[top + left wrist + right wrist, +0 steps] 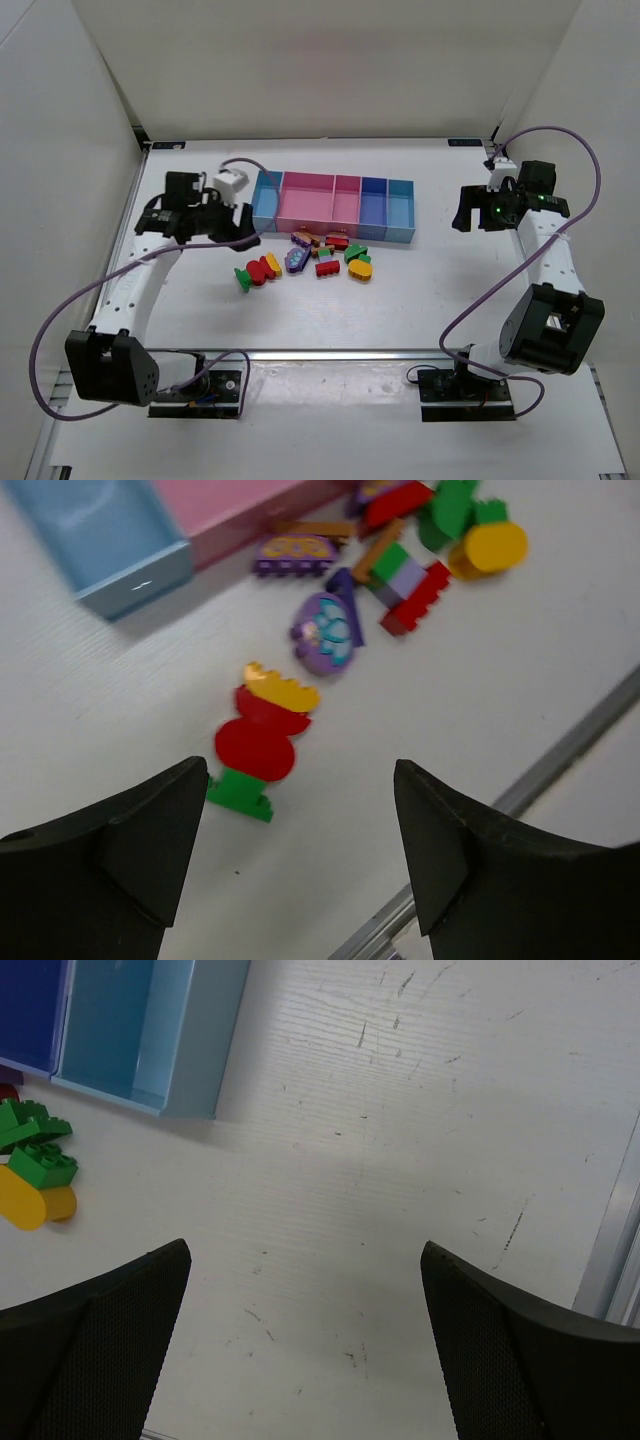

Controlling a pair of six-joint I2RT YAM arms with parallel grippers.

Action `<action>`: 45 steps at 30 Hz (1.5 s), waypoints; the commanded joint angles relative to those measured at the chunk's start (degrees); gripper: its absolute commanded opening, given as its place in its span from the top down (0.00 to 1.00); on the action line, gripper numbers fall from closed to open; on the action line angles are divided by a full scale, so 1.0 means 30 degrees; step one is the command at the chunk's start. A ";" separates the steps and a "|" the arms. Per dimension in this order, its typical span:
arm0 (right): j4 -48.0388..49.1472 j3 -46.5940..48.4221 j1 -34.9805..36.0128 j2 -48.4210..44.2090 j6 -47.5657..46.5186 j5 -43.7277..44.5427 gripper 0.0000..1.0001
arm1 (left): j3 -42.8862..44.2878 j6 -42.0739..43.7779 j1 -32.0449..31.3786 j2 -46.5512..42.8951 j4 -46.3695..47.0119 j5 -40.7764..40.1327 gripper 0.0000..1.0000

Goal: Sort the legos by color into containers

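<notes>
The left jaws stand wide open with nothing in them, above the table point(150, 700). Just ahead of them, nearer their left finger, lies a red, yellow and green lego point(255, 748). Further ahead sits a round purple lego point(328, 635). Beyond it and to the right the other legos point(318, 256) lie loosely bunched on the table, among them a red brick point(418, 598) and a yellow-and-green piece point(488, 542). The containers point(345, 178) stand in a row just behind the bunch, and the light blue left end bin point(140, 578) is ahead-left of the left jaws. The right jaws are also wide open and empty, well to the right of the row. The light blue right end bin point(200, 1040) sits ahead-left of them, and the yellow-and-green piece lies at their far left.
</notes>
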 commanded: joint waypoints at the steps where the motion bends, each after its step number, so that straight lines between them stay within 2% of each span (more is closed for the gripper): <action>1: 0.0261 -0.0044 -0.0028 -0.0461 -0.0384 -0.0457 0.01 | 0.0440 0.2193 -0.2839 -0.0369 -0.1295 0.1115 0.16; 3: 0.0232 0.0014 -0.0057 -0.0490 -0.0384 -0.0457 0.01 | 0.0381 0.2076 -0.3960 -0.0107 -0.1238 0.0675 0.20; 7: 0.0202 0.0073 -0.0057 -0.0490 -0.0471 -0.0369 0.01 | 0.0265 0.1666 -0.7848 0.0654 -0.0887 -0.1050 0.34; 10: 0.0172 -0.0015 -0.0057 -0.0490 -0.0559 -0.0369 0.01 | -0.0232 0.1490 -1.0485 0.1037 -0.0068 -0.2398 0.38; 15: 0.0260 -0.0336 -0.0057 -0.0782 -0.0589 -0.0311 0.01 | -0.0966 0.0611 -1.2751 0.2090 0.2156 -0.4447 0.39; 22: 0.0113 -0.0659 -0.0057 -0.1396 -0.0677 -0.0135 0.01 | -0.1055 -0.0092 -1.3310 0.4376 0.4794 -0.6353 0.36; 29: -0.0003 -0.0865 -0.0057 -0.1633 -0.0706 -0.0136 0.01 | -0.0937 -0.2199 -1.3515 0.5169 0.6378 -0.8083 0.24; 40: 0.0055 -0.1186 -0.0028 -0.2042 -0.0735 0.0215 0.01 | -0.1640 -0.3608 -1.3779 0.5227 0.7668 -0.7764 0.22; 45: 0.0084 -0.1801 -0.0057 -0.2540 -0.0852 0.0451 0.01 | -0.1027 -0.3843 -1.3779 0.6075 0.7494 -0.7793 0.26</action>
